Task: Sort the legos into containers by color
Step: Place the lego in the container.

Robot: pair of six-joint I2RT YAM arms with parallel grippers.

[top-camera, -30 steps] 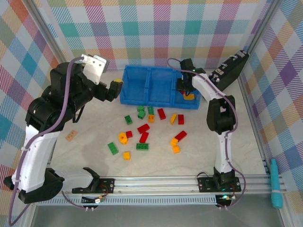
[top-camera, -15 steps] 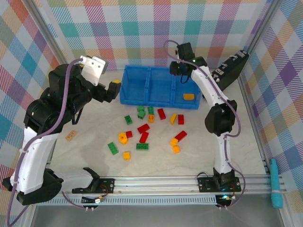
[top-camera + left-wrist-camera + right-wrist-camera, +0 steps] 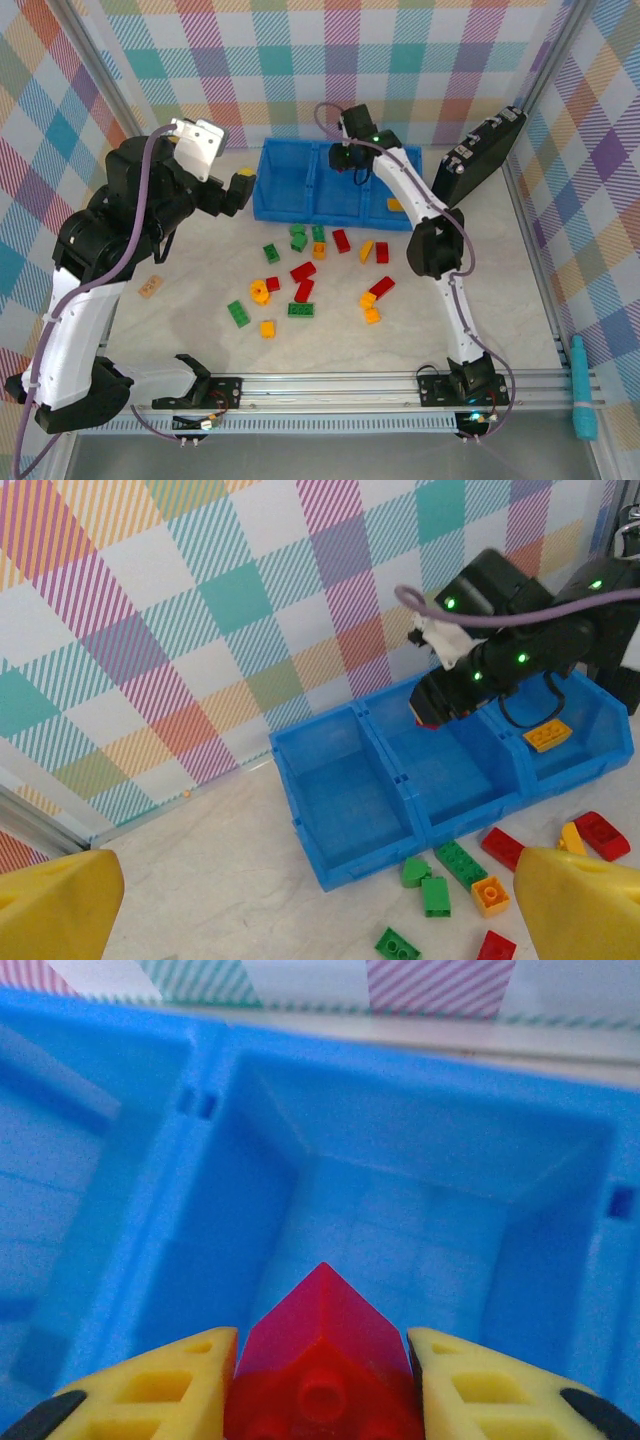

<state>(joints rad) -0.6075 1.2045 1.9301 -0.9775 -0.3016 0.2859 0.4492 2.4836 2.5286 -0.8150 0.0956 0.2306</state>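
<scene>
Right claw (image 3: pixel 344 160) is clamped on a red brick (image 3: pixel 322 1360) over the middle compartment (image 3: pixel 400 1230) of the blue bin (image 3: pixel 290 214). I'd centre it before letting go. Left claw (image 3: pixel 238 188) gapes wide.

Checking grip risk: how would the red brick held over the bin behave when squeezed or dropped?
The red brick looks like hard moulded plastic: probably stiff and light. Its glossy faces might slip between the right fingers. Flat-sided, it should hardly roll in the bin.
</scene>
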